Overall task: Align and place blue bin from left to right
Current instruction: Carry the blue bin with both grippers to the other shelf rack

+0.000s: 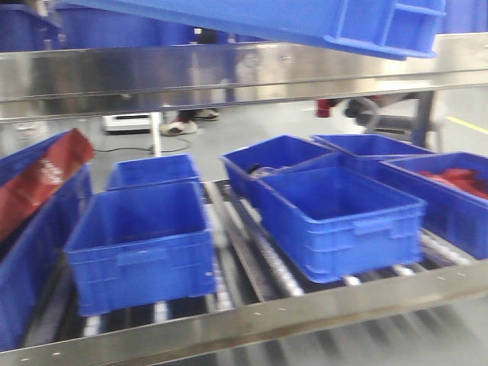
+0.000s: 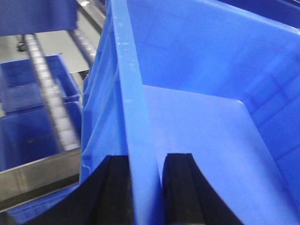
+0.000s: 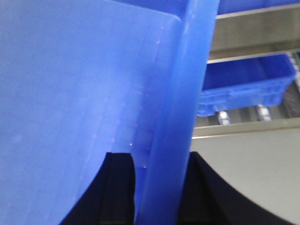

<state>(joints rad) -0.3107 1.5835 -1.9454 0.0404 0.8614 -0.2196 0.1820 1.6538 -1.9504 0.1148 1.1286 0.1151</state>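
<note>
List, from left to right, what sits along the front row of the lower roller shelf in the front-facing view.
Red bag in the far-left crate → front-left crate → middle crate → right crate holding red fabric.
</note>
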